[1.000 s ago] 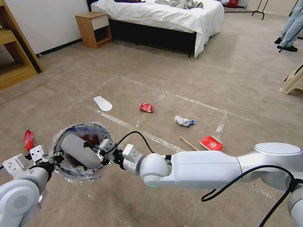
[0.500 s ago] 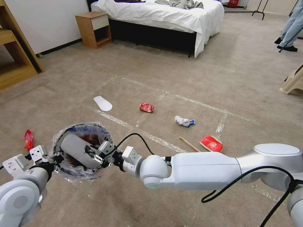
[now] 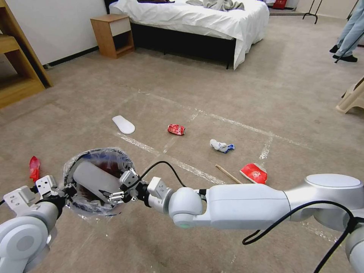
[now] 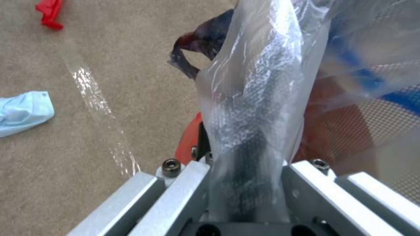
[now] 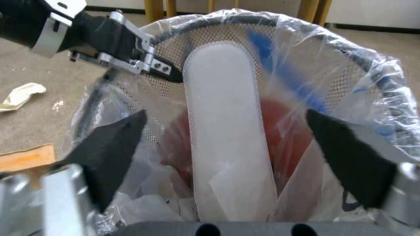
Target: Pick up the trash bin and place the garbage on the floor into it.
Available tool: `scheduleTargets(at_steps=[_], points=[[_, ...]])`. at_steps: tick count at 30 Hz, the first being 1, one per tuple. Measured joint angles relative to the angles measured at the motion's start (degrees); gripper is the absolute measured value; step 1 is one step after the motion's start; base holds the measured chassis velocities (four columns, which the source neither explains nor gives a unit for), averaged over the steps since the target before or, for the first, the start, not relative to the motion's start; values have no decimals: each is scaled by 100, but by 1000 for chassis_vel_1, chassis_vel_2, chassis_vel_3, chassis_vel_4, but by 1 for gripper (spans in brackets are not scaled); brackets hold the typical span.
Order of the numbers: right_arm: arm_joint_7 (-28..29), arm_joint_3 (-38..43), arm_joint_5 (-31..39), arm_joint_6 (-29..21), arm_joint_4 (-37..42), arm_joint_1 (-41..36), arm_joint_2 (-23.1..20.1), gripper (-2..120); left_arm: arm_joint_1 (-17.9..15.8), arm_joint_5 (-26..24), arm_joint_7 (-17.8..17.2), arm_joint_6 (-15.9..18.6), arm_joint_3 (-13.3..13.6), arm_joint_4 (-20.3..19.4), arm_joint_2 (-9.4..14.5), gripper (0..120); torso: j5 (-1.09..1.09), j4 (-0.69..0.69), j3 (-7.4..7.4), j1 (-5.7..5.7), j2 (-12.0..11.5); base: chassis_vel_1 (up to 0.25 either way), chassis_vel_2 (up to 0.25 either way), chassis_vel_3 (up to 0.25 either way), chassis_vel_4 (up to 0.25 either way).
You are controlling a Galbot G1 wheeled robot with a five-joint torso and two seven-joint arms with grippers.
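Note:
My left gripper (image 3: pixel 69 189) is shut on the near rim of the trash bin (image 3: pixel 99 153), a mesh bucket with a clear blue-printed liner; the clamped rim and liner (image 4: pixel 245 131) show in the left wrist view. A white slipper (image 5: pixel 225 131) leans inside the bin (image 5: pixel 346 78). My right gripper (image 3: pixel 110 193) hovers open at the bin's mouth, and its black pads (image 5: pixel 109 154) stand wide apart on either side of the slipper. Garbage lies on the floor (image 3: pixel 212 94): another white slipper (image 3: pixel 123 124), a red can (image 3: pixel 176 129), a tissue (image 3: pixel 222 146), and red wrappers (image 3: pixel 253 172) (image 3: pixel 34 167).
A wooden stick (image 3: pixel 226 173) lies beside the right-hand wrapper. A light blue mask (image 4: pixel 24 111) and a brown carton (image 5: pixel 26 159) lie near the bin. A bed (image 3: pixel 197 19) and nightstand (image 3: pixel 112 34) stand at the back, and a wooden shelf (image 3: pixel 19 68) at the left.
My right gripper has let go of the white slipper, opened, and drawn back a little toward me. The slipper stays in the bin. The left gripper and bin have not moved.

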Motion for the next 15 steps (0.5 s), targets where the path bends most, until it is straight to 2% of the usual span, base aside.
scheduleTargets(at_steps=[6,15], points=[[-37,200,44,200,65,-113,8,100,0,59,31,0,21,55,-33,1,0,0,0,0,0,0,0,0,0],[-458,1058,159,908,226,-366,217,100,-17,93,47,-12,16,114,-36,1,0,0,0,0,-1,0,0,0,0]])
